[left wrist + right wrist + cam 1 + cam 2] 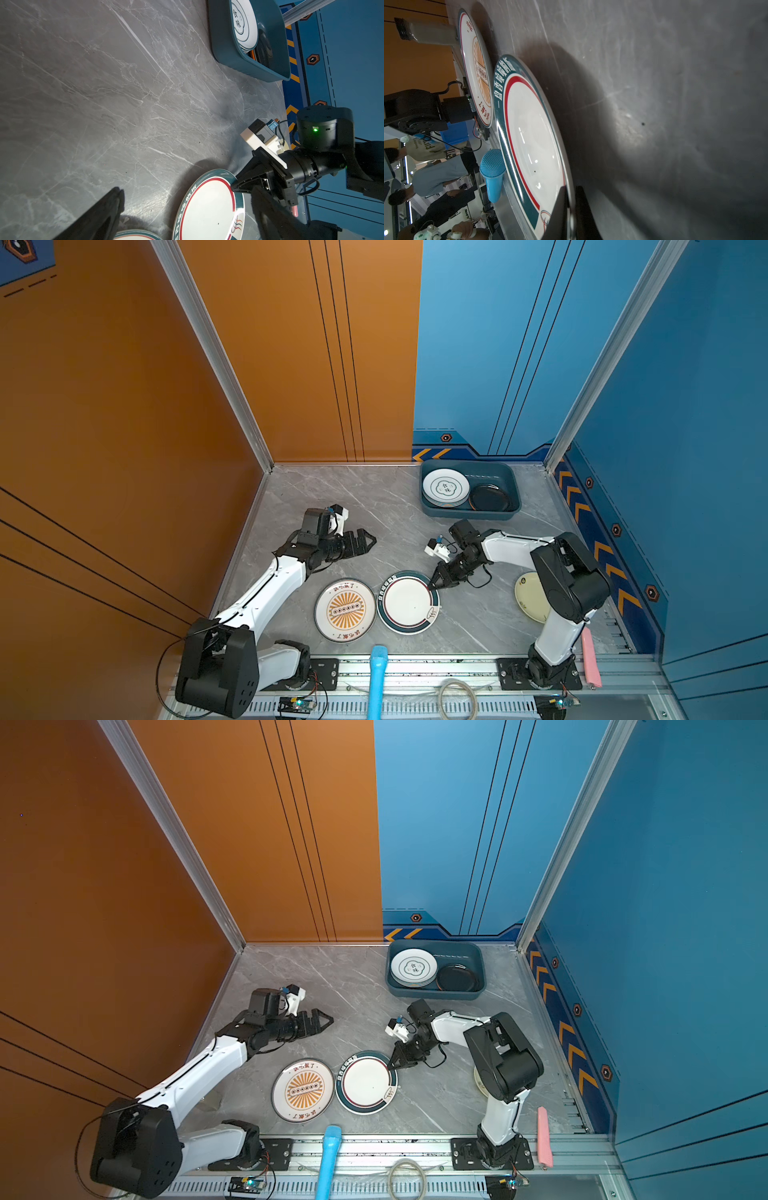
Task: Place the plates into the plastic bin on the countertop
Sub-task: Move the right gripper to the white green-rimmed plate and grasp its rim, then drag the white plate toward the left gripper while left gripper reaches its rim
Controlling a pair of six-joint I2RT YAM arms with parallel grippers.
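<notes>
On the grey countertop a white plate with a dark teal rim lies near the front. My right gripper is shut on its far right rim, one finger over the rim and one under it. A sunburst plate lies just left of it. A cream plate shows partly behind the right arm. The plastic bin at the back right holds a stack topped by a cloud-motif plate and a black plate. My left gripper hovers open and empty.
A blue microphone-shaped object and a cable coil lie across the front rail. A pink strip rests at the front right. Orange and blue walls close in the left, back and right sides.
</notes>
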